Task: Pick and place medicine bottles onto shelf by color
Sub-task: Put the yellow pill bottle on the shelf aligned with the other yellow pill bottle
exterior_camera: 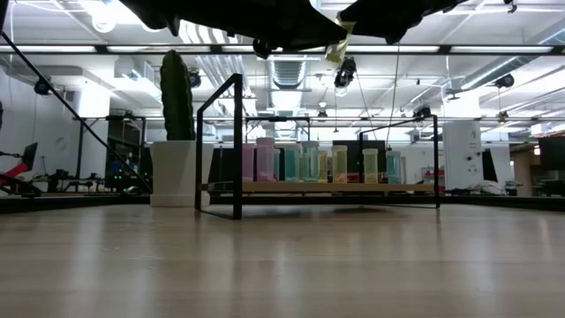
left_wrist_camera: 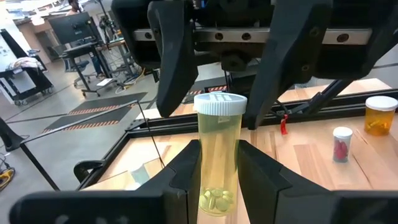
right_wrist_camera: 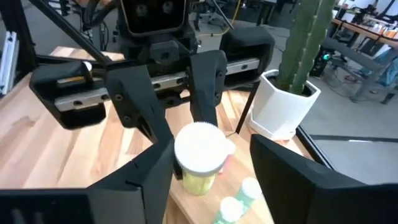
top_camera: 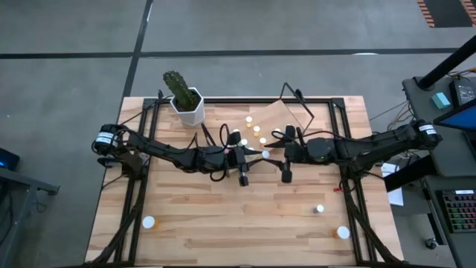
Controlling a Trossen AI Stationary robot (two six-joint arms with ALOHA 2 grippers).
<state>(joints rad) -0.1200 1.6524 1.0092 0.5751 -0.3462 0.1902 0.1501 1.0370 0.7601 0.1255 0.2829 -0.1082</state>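
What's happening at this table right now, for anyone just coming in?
The two arms meet above the middle of the table. The left gripper holds a white-capped bottle of pale yellow-green pills upright between its fingers. The right gripper faces it with its fingers spread either side of the bottle, not gripping it. It looks like a handover. Several bottles already stand on the shelf beside the cactus pot, and a few loose bottles remain on the table's near side.

Nothing readable anywhere tbh, no text, brand or nr. The yellow-green bottle has no legible label, same w/ the bottles on the shelf in the low view, just plain tinted plastic.
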